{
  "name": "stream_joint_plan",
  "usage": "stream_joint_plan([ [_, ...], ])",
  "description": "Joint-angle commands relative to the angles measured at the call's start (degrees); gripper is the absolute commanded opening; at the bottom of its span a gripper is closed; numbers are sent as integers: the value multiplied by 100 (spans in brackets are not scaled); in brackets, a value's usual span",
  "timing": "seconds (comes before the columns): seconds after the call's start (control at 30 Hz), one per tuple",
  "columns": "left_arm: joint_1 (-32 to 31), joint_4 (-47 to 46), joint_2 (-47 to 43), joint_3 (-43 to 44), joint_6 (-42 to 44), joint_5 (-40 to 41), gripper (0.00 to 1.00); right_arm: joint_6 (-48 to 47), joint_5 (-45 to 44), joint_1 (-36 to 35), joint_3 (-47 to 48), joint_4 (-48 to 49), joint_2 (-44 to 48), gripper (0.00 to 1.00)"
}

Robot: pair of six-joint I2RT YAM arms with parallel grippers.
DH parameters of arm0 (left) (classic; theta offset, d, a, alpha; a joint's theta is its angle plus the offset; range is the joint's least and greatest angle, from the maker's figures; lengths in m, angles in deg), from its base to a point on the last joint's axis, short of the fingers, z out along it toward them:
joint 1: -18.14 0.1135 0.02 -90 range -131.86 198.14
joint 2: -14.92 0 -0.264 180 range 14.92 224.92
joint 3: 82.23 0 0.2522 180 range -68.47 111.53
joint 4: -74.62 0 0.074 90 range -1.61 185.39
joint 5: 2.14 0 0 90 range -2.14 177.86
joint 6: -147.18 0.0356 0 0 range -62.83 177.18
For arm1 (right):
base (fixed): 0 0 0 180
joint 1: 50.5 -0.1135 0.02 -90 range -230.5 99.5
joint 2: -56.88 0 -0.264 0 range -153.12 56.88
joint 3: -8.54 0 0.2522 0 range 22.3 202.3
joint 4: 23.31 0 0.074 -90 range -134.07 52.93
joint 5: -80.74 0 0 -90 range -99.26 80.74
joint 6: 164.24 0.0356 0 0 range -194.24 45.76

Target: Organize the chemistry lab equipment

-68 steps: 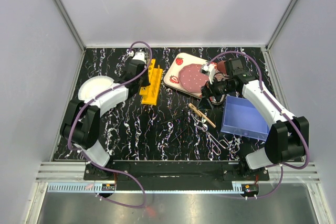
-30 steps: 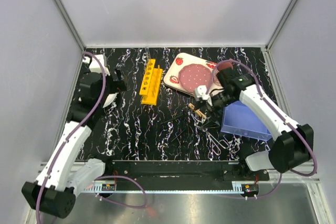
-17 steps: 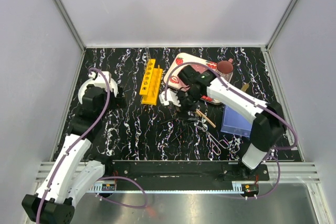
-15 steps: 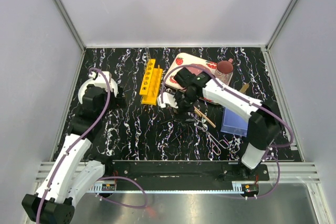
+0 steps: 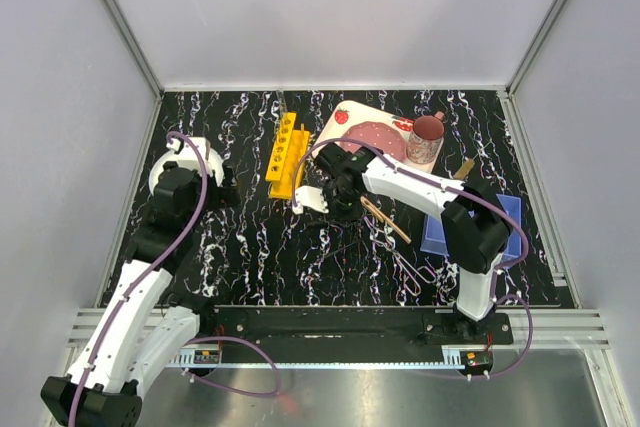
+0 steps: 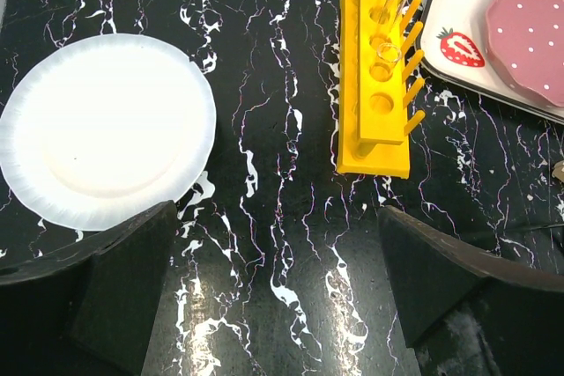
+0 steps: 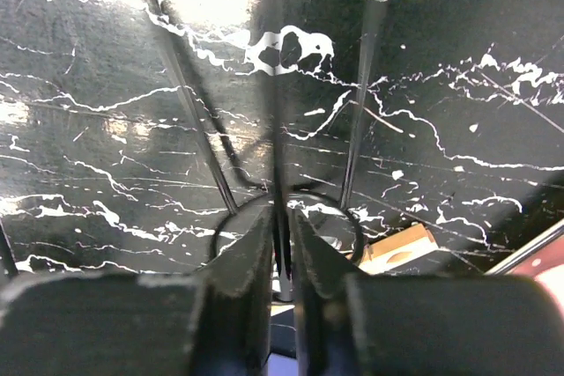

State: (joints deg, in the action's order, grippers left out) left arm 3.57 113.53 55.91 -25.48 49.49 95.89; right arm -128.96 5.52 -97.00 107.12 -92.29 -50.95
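My right gripper (image 5: 338, 205) is low over a black tripod stand in the middle of the table. In the right wrist view its jaws (image 7: 280, 222) are shut on the stand, whose ring joins its three thin legs. The tan wooden clamp (image 5: 385, 219) and the silvery forceps (image 5: 410, 267) lie to the right of the gripper. The yellow holed rack (image 5: 287, 157) holds a clear glass tube (image 6: 388, 50). My left gripper (image 6: 282, 305) hangs open and empty above bare table, near the rack (image 6: 379, 103).
A white paper plate (image 6: 106, 129) lies at the left. The strawberry-print tray (image 5: 335, 132) with a pink dotted plate and the pink cup (image 5: 427, 137) stand at the back. A blue box (image 5: 510, 217) sits at the right, partly under the right arm.
My right arm moved a little left and down to the black tripod stand, and its jaws closed on it. The left arm drew back from the rack.
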Motion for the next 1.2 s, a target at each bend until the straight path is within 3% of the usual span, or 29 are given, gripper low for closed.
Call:
stream_joint_plan([
  [0.0, 7, -221, -100, -9, 74, 49, 99, 84, -151, -78, 193, 56, 86, 8],
  [0.03, 7, -221, -109, -9, 83, 58, 99, 93, -134, -78, 228, 29, 104, 0],
  [0.17, 15, -221, -135, -18, 83, 102, 99, -12, 471, -70, 666, -427, 376, 0],
  [0.3, 7, -264, -249, -53, 100, 198, 99, -406, 876, 9, 1361, -1647, 675, 0],
  [0.43, 7, -317, -338, -114, 127, 242, 99, -821, 1482, 675, 1687, -2379, 1026, 0],
  [0.9, 7, -353, -171, -115, 144, 331, 99, -523, 2072, 3619, 625, -2151, 2968, 0],
  [1.17, 15, -414, -144, -150, 100, 295, 99, -232, 2090, 4333, 53, -1879, 3619, 0],
])
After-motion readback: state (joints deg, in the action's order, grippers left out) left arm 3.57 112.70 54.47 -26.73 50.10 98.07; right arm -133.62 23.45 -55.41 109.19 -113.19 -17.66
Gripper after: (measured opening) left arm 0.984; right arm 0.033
